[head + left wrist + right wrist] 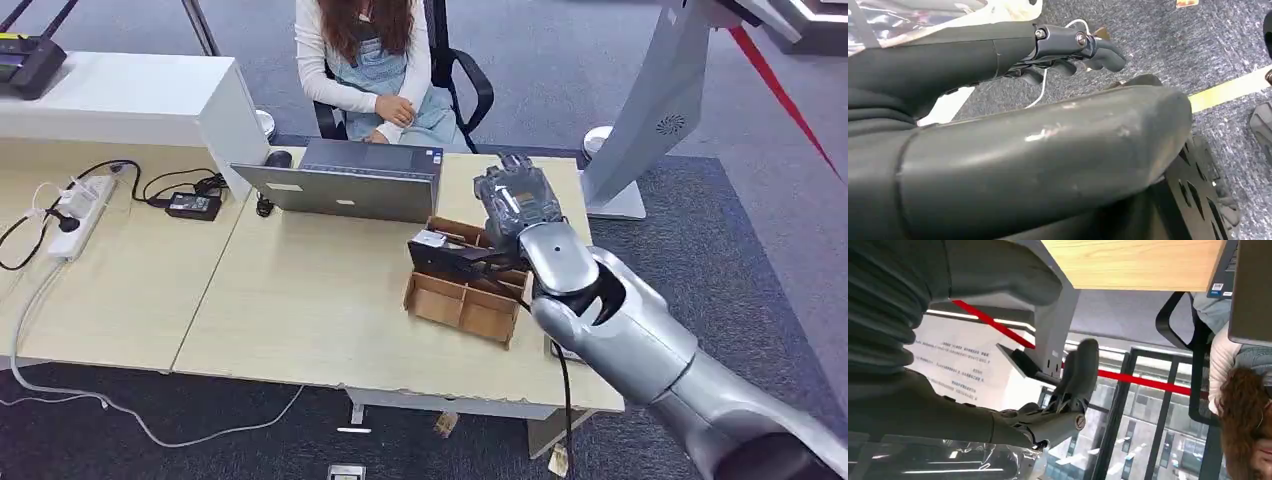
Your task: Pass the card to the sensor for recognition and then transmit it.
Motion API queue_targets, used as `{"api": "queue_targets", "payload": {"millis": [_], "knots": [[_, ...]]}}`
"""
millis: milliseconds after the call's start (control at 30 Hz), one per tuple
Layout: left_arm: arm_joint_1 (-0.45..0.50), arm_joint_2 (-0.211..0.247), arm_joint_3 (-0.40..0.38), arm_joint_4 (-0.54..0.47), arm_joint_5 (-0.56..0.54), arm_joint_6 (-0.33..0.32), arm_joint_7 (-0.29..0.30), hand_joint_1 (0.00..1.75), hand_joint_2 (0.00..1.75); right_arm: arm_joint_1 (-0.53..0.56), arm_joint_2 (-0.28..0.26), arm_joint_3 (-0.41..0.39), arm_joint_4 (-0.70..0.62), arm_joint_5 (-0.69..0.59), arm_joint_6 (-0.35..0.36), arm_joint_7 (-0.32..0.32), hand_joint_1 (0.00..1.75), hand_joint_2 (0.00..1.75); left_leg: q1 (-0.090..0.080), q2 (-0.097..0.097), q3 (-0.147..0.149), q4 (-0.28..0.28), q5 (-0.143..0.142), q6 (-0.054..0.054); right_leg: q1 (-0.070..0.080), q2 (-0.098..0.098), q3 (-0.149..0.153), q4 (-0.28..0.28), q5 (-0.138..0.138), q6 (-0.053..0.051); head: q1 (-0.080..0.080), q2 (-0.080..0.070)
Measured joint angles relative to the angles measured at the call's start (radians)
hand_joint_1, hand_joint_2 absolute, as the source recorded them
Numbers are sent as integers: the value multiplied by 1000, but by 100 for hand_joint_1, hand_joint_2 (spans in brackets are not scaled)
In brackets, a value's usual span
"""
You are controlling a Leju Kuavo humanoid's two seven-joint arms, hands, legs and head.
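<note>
My right hand (515, 200) is raised above the far end of an open cardboard box (462, 306) with compartments, on the wooden table (310, 300). Its back faces me. A dark device (440, 252) with a pale patch on top lies across the box, just left of my wrist. In the right wrist view the right hand (948, 410) has its dark fingers (1082, 371) bent at the knuckles and apart from the thumb, with nothing between them. My left hand (1038, 150) hangs over grey carpet, its fingers (1098, 50) loosely bent and holding nothing. I cannot make out a card.
A grey laptop (345, 180) stands behind the box, and a person (370, 60) sits at it on a black chair. A silver stand (650, 120) rises at the table's right end. A power strip (75, 215) and black adapter (193, 205) lie at the left.
</note>
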Motion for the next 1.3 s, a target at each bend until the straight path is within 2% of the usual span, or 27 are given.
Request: {"api": "queue_targets", "payload": {"millis": [367,567,700,1000,1233,1300], "knots": [[-2,0,-15,0,-10,-11,0,0,0,-7,30,11,36,-25,9,11,51,175,0,0,0,0,0,0,0,0,0,0,0,0,0,0],[-2,0,-21,0,-14,-14,0,0,0,-2,48,19,63,-59,-12,0,38,175,0,0,0,0,0,0,0,0,0,0,0,0,0,0],[-3,0,-22,0,-14,-14,0,0,0,19,69,25,90,-59,-29,-19,38,175,0,0,0,0,0,0,0,0,0,0,0,0,0,0],[-3,1,-23,0,-14,-14,0,0,0,34,96,25,125,-59,-36,-21,38,175,0,0,0,0,0,0,0,0,0,0,0,0,0,0],[-3,1,-23,0,-16,-15,0,0,0,36,107,25,146,-59,-41,-21,42,175,0,0,0,0,0,0,0,0,0,0,0,0,0,0],[-3,1,-23,0,-17,-14,0,0,0,40,109,24,150,-61,-45,-21,49,175,0,0,0,0,0,0,0,0,0,0,0,0,0,0]]}}
